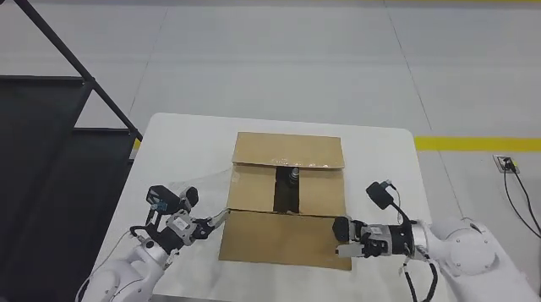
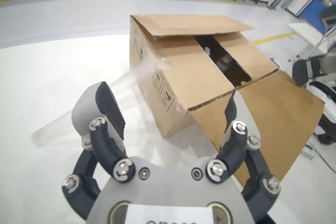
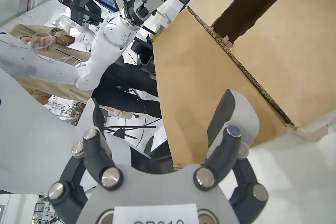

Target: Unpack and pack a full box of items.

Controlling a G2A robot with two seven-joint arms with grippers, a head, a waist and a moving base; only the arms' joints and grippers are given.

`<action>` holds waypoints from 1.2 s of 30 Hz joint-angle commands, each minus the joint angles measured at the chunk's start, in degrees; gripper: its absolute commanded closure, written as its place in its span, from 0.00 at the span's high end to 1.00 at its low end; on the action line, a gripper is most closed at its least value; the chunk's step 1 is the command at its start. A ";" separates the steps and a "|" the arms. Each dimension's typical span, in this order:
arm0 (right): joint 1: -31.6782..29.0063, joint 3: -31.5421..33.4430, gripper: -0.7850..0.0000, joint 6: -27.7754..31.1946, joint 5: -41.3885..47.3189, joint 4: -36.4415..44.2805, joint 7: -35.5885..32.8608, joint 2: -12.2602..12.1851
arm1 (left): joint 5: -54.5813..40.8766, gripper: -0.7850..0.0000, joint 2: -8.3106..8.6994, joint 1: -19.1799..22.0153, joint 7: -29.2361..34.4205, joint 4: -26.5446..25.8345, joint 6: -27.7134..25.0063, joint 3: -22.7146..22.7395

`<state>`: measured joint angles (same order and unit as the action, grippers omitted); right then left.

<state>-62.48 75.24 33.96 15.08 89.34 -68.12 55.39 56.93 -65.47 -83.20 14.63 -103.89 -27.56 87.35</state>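
Top view: left hand (image 1: 217,219) hovering open beside front flap (image 1: 279,238) of brown cardboard box (image 1: 287,160); right hand (image 1: 341,236) open, straddling that flap's edge.

The cardboard box (image 2: 147,51) keeps nearly all its contents hidden under two inner flaps (image 2: 194,72). Between them only a greyish object (image 2: 225,62) shows, too dim to identify. In the right wrist view the box runs off the edge.

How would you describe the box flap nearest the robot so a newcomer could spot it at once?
On the white table stands a cardboard box. Its near flap is the broad one folded out from the top edge towards the robot. The inner flaps lie over the top, and the far flap leans in over their back ends.
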 commanded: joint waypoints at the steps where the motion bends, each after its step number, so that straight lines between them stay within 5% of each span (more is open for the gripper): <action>1: 1.45 -0.47 1.00 -3.50 4.78 -2.48 2.43 0.34 | 1.52 1.00 0.20 0.12 2.33 0.45 -0.95 -0.14; 6: 5.35 -1.24 1.00 -10.62 14.31 -6.65 7.55 1.21 | 4.18 1.00 0.48 0.40 5.08 1.50 -2.05 -1.00; 18: 5.21 -1.27 1.00 -10.92 14.28 -6.59 7.95 1.22 | 5.16 1.00 0.54 0.56 5.05 2.05 -1.28 -1.55; 25: 8.91 -6.00 1.00 -27.57 5.99 -5.39 21.70 2.32 | 5.16 1.00 0.54 0.56 5.05 2.05 -1.28 -1.55; 30: 13.14 -9.44 1.00 -31.58 5.38 -10.49 25.29 3.56 | 5.16 1.00 0.54 0.56 5.05 2.05 -1.28 -1.55; 36: 15.85 -10.87 1.00 -29.68 12.20 -14.50 32.74 5.43 | 5.16 1.00 0.54 0.56 5.05 2.05 -1.28 -1.55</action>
<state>-46.90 64.51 3.54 25.67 75.42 -36.61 60.52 62.08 -64.93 -82.64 19.69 -101.84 -28.84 85.79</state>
